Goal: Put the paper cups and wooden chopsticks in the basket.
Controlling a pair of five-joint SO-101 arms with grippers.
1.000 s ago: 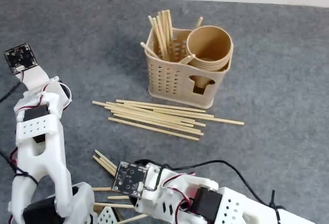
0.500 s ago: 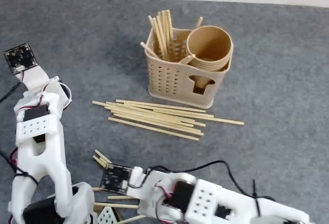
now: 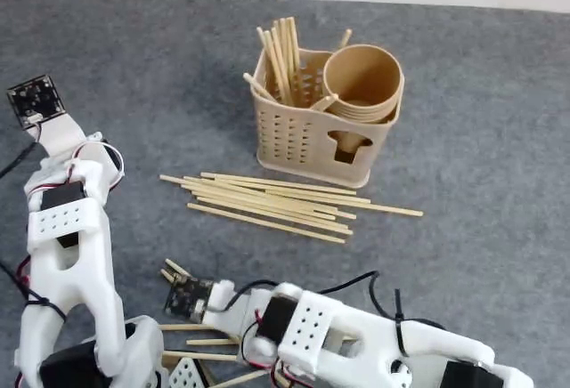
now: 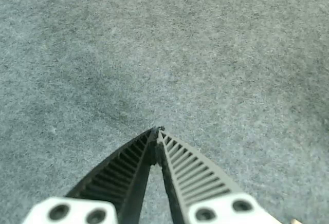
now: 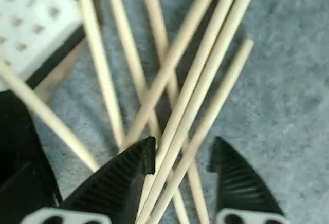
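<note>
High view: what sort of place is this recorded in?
Probably a lab or hobby robot bench, not a dining area: a grey carpet-like table cover, a white plastic robot arm with exposed wiring, and a beige perforated basket beside loose wooden chopsticks.

1. My left arm is white printed plastic with rows of small holes, black motor blocks set into it, and red and black wires at the joints.
2. A small black circuit board sits at its wrist.
3. My right arm is built the same, with black cables looping over it.
4. My left gripper has dark ribbed fingers on white bases with round holes.
5. My right gripper is black and ribbed too.
</note>
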